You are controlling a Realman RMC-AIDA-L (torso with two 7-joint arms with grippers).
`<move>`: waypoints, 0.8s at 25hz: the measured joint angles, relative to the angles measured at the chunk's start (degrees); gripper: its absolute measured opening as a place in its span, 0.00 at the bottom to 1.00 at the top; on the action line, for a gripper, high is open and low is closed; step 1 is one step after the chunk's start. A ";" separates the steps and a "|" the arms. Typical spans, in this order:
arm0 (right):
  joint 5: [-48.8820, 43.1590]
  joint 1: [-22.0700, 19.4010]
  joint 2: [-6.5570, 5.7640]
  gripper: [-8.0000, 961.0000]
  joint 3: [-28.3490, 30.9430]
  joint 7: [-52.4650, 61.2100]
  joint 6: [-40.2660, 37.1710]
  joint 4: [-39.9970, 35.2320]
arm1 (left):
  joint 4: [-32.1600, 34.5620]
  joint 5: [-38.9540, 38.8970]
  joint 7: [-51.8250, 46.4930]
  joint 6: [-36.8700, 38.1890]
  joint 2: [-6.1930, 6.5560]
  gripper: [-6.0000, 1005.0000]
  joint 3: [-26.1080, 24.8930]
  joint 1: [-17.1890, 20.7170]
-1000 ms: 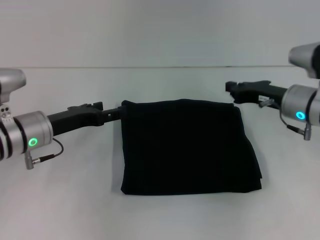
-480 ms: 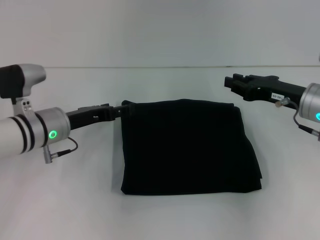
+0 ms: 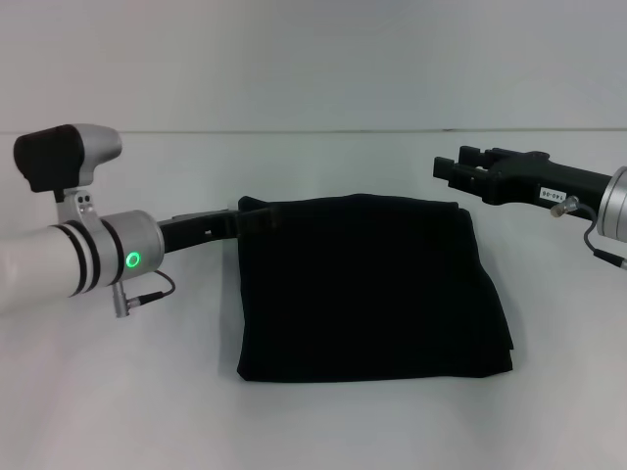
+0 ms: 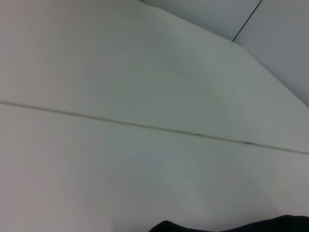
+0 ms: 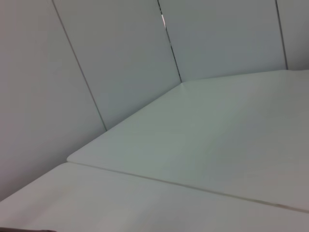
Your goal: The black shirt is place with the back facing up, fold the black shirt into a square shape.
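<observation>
Head view, shirt: One black shirt [image 3: 367,289] is lying folded into a near-square block at the centre of the white table [image 3: 323,421], plain and unprinted, its far edge running almost straight and its right side flaring a little toward the near right corner, where layered edges are showing.
Head view, left arm: One left gripper [image 3: 245,217] is reaching in from the left, its tip meeting the shirt's far left corner; black on black, so whether its fingers are pinching the cloth or parted cannot be told.
Head view, right arm: One right gripper [image 3: 453,167] is hanging over the table just beyond the shirt's far right corner, apart from the fabric, its two fingertips showing a gap between them, nothing in it.
Head view, count: One shirt, two arms, one table, each arm carrying a silver wrist; a green ring light [image 3: 131,260] is glowing on the left one.
Left wrist view: A sliver of the shirt [image 4: 231,226] is showing at one edge of the picture; the rest is bare white tabletop crossed by a thin seam [image 4: 145,126], with grey wall panels at the top right. No fingers are appearing here.
Right wrist view: White tabletop and grey wall panels [image 5: 111,63] are filling the picture; neither shirt nor fingers can be made out.
</observation>
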 joint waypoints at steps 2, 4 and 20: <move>0.00 0.00 -0.01 0.55 -0.16 -0.12 -0.06 0.00 | -0.03 0.03 -0.01 -0.08 -0.26 0.94 0.01 -0.34; 0.00 -0.01 -0.02 0.56 -0.28 -0.07 -0.39 0.00 | -0.25 0.11 -0.01 -0.17 -0.42 0.94 0.01 -0.71; 0.05 -0.40 -0.10 0.56 -0.01 0.25 -0.26 -0.03 | -1.18 -0.23 0.01 -1.83 -0.47 0.81 0.82 -1.26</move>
